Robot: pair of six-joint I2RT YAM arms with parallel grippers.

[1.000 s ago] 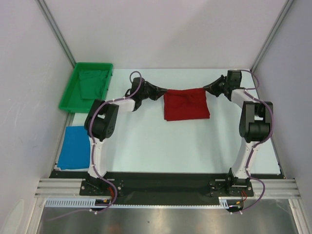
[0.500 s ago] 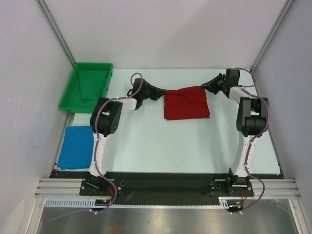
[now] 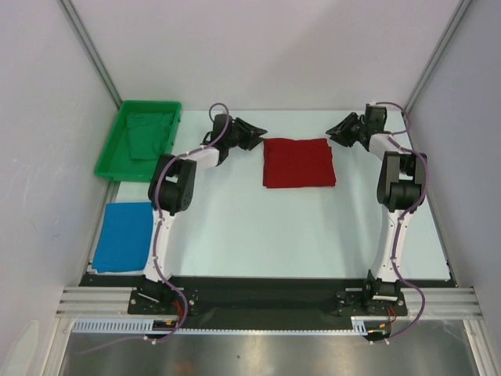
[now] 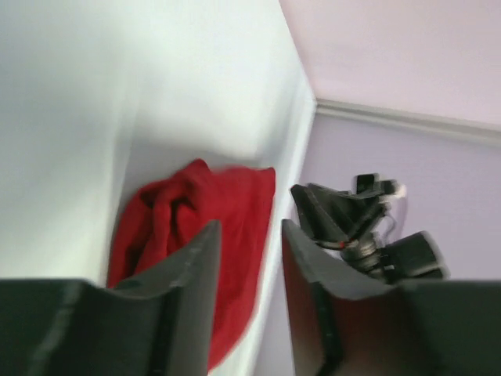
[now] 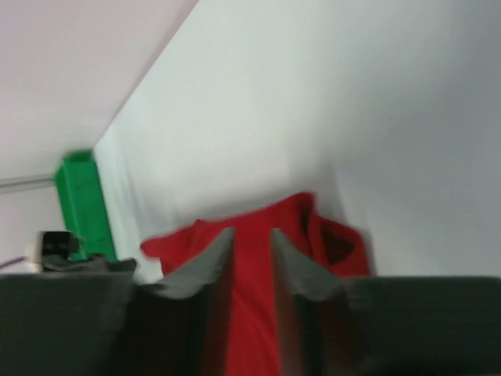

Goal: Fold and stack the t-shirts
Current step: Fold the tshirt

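**Entry: red t-shirt, folded, awaiting stacking**

1. My left tool point(image 3: 261, 131): jaws partly open, nothing between them. It sits upper centre-left in the overhead view, just off the upper-left corner of the red t-shirt point(image 3: 297, 163) and not touching it.
2. My right tool point(image 3: 332, 133): jaws open a narrow gap, holding nothing. It sits just off the shirt's upper-right corner. Its wrist view is blurred, and red cloth shows beyond the fingers, not in them.
3. Red t-shirt: a flat folded rectangle, upper centre of frame, lying free on the desk point(image 3: 297, 235). Its long axis runs left to right. It lies below and between my two tools, which are about equally near it.
4. Blue t-shirt point(image 3: 123, 236): folded flat at the lower left, beside my left arm's base and well apart from the red one. My left arm is the nearer.
5. Key relation, as I judge it: stacking means bringing the red shirt down and left across the frame onto the blue. I would have to grip it again along an edge without spoiling the fold.
6. Green tray point(image 3: 117, 175): upper left, green cloth point(image 3: 149, 133) inside.
7. Surface and room: pale, smooth desk; white walls on three sides; open desk between the two shirts.
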